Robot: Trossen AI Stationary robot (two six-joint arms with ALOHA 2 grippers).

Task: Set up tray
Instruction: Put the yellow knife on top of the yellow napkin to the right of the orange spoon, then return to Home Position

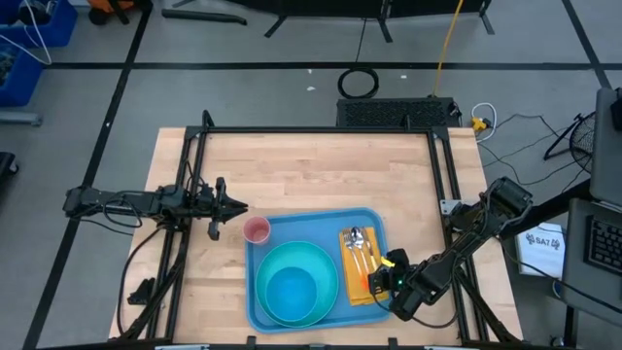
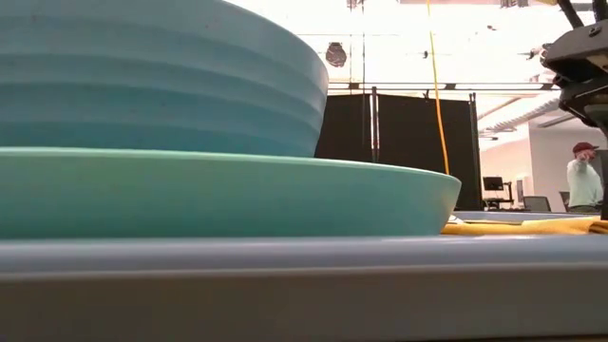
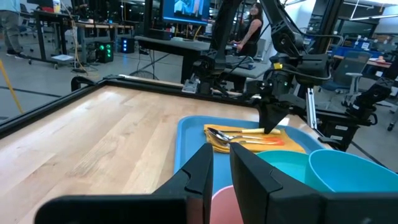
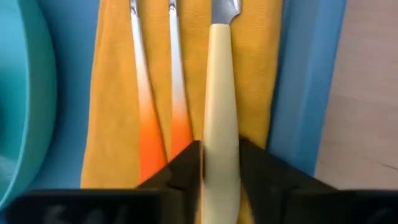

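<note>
Room: a big lab with desks and screens behind a wooden bench [image 1: 311, 170].
Tray [image 1: 282, 228]: blue, at the bench's near edge, between the two arms.
In the tray: plate [image 1: 267, 306], bowl [image 1: 296, 282], yellow napkin [image 1: 352, 292] with spoon [image 1: 356, 238] and fork [image 1: 364, 255].
Cup [image 1: 257, 229]: pink, at the tray's corner.
Right end effector [image 4: 219, 163]: around a cream knife [image 4: 221, 112] on the napkin, not clamped tight.
Left end effector [image 1: 233, 205]: by the cup, almost closed, holds nothing.
Done: almost all.
Left: let go of knife.
</note>
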